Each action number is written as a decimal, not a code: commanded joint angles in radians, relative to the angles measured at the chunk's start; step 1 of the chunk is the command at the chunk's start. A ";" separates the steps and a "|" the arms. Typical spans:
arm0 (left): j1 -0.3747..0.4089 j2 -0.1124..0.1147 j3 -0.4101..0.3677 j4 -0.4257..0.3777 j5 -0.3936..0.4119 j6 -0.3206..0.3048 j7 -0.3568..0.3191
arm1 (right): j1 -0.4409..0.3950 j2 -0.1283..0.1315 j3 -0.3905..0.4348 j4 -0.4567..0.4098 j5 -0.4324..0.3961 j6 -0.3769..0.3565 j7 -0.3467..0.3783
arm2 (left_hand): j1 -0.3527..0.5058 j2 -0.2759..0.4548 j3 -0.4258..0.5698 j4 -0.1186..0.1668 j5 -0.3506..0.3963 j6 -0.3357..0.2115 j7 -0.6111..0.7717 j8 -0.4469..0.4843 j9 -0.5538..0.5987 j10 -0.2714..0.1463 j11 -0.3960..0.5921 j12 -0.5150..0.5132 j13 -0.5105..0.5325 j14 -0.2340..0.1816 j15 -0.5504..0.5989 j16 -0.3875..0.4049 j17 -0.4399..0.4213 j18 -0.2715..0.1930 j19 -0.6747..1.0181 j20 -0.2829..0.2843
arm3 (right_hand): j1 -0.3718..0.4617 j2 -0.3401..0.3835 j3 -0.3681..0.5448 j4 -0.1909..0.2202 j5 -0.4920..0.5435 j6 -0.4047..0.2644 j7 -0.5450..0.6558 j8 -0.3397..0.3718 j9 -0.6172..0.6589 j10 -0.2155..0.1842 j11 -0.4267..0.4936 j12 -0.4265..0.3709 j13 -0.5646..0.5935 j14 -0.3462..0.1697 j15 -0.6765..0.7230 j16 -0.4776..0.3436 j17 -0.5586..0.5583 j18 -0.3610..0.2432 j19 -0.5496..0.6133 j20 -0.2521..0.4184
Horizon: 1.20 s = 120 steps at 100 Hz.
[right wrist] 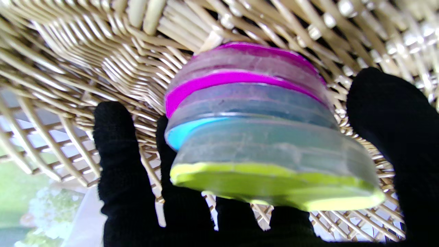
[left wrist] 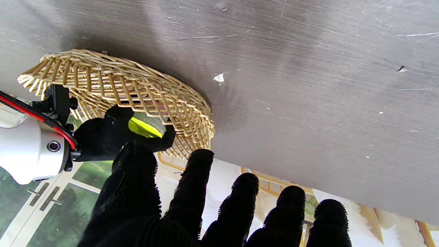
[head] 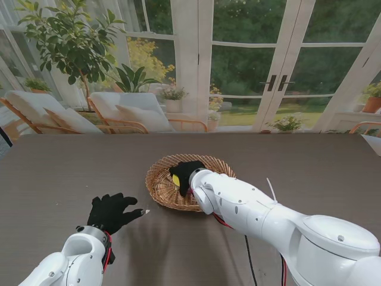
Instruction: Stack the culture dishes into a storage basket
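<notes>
On the dark table our wicker basket sits mid-table. Our right hand reaches into it, fingers wrapped round the yellow dish atop the stack of dishes. Our left hand hovers nearby, fingers spread, holding nothing.

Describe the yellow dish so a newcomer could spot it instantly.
Find the wicker basket at the middle of the grey table. The right hand reaches into it, shut on a stack of dishes. The yellow dish is the stack's top one, above a blue-edged and two magenta-edged dishes.
</notes>
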 commanded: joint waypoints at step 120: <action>0.011 -0.001 -0.004 -0.005 -0.006 0.001 -0.026 | -0.044 0.050 0.029 -0.106 -0.034 0.031 -0.005 | 0.035 0.067 -0.003 0.036 0.023 0.011 0.001 0.002 0.010 0.013 -0.002 0.008 0.035 0.015 -0.001 0.005 0.000 -0.007 0.001 0.011 | -0.066 0.080 0.008 0.018 -0.069 0.008 -0.158 -0.108 -0.047 -0.005 -0.026 -0.022 -0.063 -0.021 -0.065 -0.050 -0.241 0.027 -0.032 -0.030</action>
